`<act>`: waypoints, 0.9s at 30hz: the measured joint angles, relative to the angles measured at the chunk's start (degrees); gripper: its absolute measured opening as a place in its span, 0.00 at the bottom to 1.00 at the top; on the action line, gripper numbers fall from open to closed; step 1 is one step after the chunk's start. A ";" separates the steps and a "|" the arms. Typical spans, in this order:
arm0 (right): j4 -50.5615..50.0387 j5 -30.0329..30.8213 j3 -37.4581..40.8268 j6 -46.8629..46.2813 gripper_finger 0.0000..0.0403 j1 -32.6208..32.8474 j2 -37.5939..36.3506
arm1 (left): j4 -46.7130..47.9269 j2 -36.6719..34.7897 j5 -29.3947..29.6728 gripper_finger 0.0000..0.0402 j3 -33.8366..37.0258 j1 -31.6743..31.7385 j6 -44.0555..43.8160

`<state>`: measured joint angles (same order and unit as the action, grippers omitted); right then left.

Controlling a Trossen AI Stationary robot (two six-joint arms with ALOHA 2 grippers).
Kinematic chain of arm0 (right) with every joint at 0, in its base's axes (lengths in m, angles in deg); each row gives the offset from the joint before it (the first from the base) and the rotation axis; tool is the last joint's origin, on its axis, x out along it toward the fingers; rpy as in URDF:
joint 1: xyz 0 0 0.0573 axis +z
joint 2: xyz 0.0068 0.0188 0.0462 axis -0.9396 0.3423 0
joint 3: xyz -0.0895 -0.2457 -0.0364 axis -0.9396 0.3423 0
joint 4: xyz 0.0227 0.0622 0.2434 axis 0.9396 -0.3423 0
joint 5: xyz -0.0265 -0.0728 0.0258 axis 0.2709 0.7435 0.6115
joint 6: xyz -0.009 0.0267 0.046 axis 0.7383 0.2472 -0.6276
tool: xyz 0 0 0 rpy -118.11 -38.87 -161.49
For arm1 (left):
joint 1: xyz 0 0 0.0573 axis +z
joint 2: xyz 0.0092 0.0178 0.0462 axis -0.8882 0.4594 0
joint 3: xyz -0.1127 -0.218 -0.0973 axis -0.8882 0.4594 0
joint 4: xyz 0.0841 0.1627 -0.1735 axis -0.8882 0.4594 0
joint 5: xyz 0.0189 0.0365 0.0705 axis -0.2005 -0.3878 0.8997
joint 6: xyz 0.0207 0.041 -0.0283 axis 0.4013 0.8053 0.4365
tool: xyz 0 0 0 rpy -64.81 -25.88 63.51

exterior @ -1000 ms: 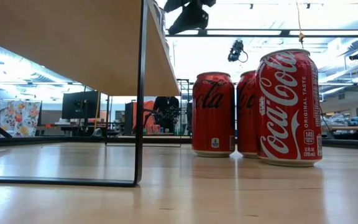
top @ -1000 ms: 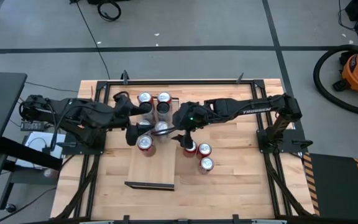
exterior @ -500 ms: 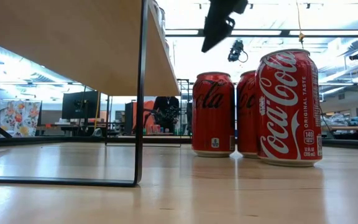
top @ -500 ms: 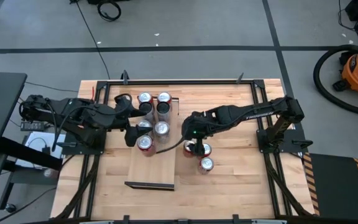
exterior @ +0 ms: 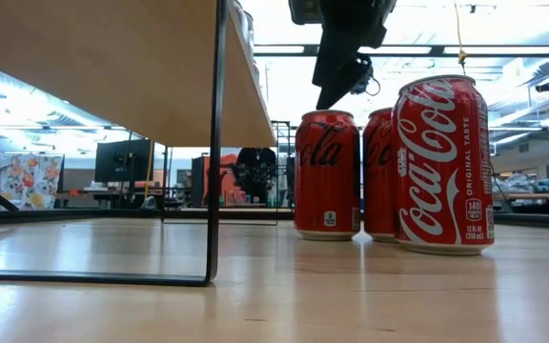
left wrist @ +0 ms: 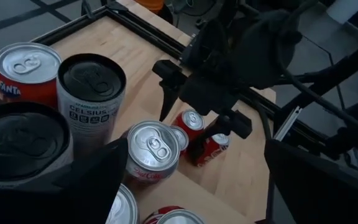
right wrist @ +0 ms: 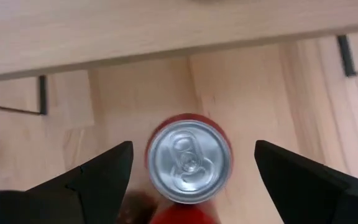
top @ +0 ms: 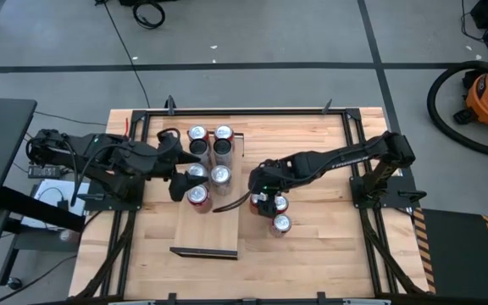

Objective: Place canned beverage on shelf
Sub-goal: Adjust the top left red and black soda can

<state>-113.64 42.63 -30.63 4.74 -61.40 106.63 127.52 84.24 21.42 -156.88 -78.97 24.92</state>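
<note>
Since half a second ago we see the right gripper [top: 263, 200] drawn back toward the near edge and lowered over the red cans standing on the tabletop [top: 329, 237] just right of the shelf [top: 206, 229]; in the low view it now hangs lower, just above the leftmost Coca-Cola can [exterior: 327, 173]. Its fingers [right wrist: 92, 180] are spread wide, one on each side of that can's silver top [right wrist: 188, 155], and they grip nothing.

Nearest the front edge stands another Coca-Cola can [top: 281, 223], alone, slightly right of the gripper. Just behind it a second one [top: 280, 203] sits beside the can under the gripper; the three form a tight cluster, close together or touching, and the two neighbours crowd the right side of the targeted can.

Left of this cluster lies the shelf, its dark lip [top: 203, 252] toward the near edge. On it stand seven cans: a red-sided one [top: 197, 196] nearest, then two silver-topped ones [top: 219, 175] in the middle row, then two more [top: 197, 134] [top: 224, 133] toward the far edge, beside dark Celsius cans [left wrist: 91, 93].

We find the left gripper [top: 176, 161] hovering at the shelf's left side over the middle cans, fingers apart and empty. Both arms reach in from the left and right edges of the table.
</note>
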 joint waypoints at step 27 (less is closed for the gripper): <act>3.45 -2.30 3.64 26.94 0.82 -0.82 3.49 | -0.46 -0.04 -1.51 0.97 -0.02 0.00 -5.33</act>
<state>-110.18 40.33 -27.00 31.68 -62.23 110.11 127.06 84.19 19.91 -156.90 -78.97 19.59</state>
